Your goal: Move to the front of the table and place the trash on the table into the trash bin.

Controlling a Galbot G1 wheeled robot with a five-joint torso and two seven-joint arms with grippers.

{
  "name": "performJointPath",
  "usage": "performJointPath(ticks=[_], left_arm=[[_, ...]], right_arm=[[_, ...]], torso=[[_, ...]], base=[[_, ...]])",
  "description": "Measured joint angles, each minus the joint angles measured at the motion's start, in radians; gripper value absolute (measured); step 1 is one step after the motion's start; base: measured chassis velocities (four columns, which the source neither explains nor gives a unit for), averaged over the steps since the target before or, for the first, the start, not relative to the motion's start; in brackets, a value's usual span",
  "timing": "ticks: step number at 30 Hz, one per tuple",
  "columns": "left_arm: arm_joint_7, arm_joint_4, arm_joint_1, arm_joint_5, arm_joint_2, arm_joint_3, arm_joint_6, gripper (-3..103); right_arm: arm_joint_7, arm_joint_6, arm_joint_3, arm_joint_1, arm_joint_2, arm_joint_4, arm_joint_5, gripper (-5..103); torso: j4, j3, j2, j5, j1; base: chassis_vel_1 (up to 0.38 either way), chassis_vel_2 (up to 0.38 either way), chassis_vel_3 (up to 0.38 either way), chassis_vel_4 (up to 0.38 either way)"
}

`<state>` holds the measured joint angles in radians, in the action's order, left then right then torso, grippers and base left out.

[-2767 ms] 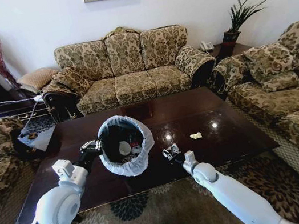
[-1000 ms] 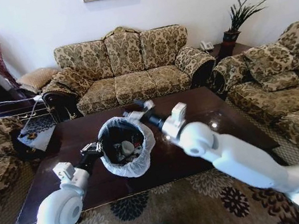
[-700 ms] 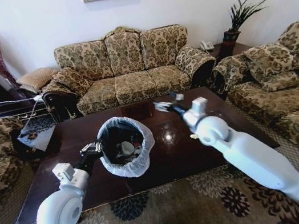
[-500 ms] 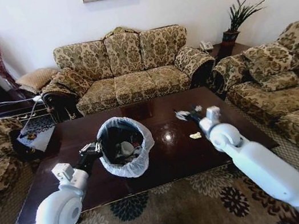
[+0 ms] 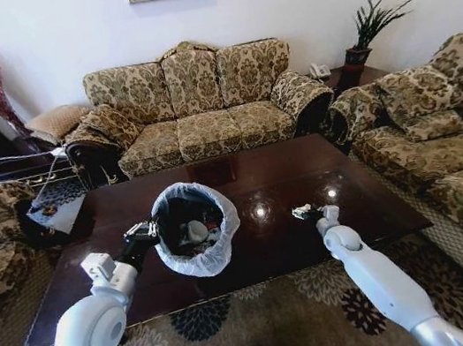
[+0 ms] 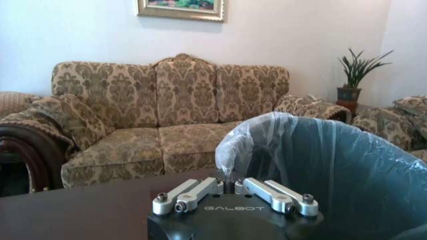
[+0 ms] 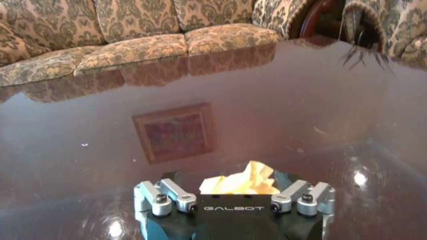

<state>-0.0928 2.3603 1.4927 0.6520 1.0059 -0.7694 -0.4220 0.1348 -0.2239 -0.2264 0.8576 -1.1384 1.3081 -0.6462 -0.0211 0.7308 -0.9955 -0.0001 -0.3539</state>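
The right gripper (image 5: 303, 211), which a moment before had been up over the bin (image 5: 194, 233) and then swinging out across the bench (image 5: 371, 202), had come down low at the right side of the dark top, on the spot where the yellowish scrap (image 7: 239, 182) lay. In the right wrist view the crumpled scrap sat between the spread fingers, which looked to be bracketing it rather than clenched on it, so I judged the grasp not yet made. The left gripper (image 5: 141, 234) had not moved: it was at the bin's left edge, its fingers (image 6: 190, 192) closed on the white liner folded over the rim, steadying the bin where it stood on the bench. Inside the bin some pale trash already showed. The scrap looked to be the last loose piece on the bench, so the task seemed close to done.
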Motion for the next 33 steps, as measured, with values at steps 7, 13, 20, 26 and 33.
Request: performJointPath(ticks=[7, 13, 20, 26, 33], left_arm=[[0.001, -0.006, -0.005, 0.0, 0.001, 0.002, 0.001, 3], [0.003, -0.01, -0.005, 0.0, 0.002, 0.002, 0.005, 3], [0.012, -0.011, -0.005, -0.003, 0.007, 0.003, 0.007, 3], [0.013, -0.005, -0.002, -0.003, 0.012, 0.003, 0.007, 3], [0.012, 0.009, 0.008, -0.006, 0.017, 0.001, 0.006, 3]], right_arm=[[0.013, -0.017, 0.005, -0.005, -0.006, -0.012, -0.007, 68], [0.024, -0.013, 0.007, -0.01, -0.012, -0.026, -0.009, 47], [0.042, -0.007, 0.011, -0.029, -0.015, -0.052, -0.03, 19], [0.09, -0.008, 0.003, -0.03, -0.012, 0.009, -0.108, 2], [0.162, -0.024, -0.01, -0.046, 0.048, 0.28, -0.194, 0]], torso=[[-0.0001, 0.0, 0.0, -0.0001, 0.0], [-0.0001, 0.0, 0.0, -0.0001, 0.0], [-0.0001, 0.0, 0.0, 0.0, 0.0], [-0.0001, 0.0, 0.0, 0.0004, 0.0], [-0.0002, 0.0, 0.0, 0.0, 0.0]], base=[[0.0, 0.0, 0.0, 0.0], [0.0, 0.0, 0.0, 0.0], [0.0, 0.0, 0.0, 0.0], [0.0, 0.0, 0.0, 0.0], [0.0, 0.0, 0.0, 0.0]])
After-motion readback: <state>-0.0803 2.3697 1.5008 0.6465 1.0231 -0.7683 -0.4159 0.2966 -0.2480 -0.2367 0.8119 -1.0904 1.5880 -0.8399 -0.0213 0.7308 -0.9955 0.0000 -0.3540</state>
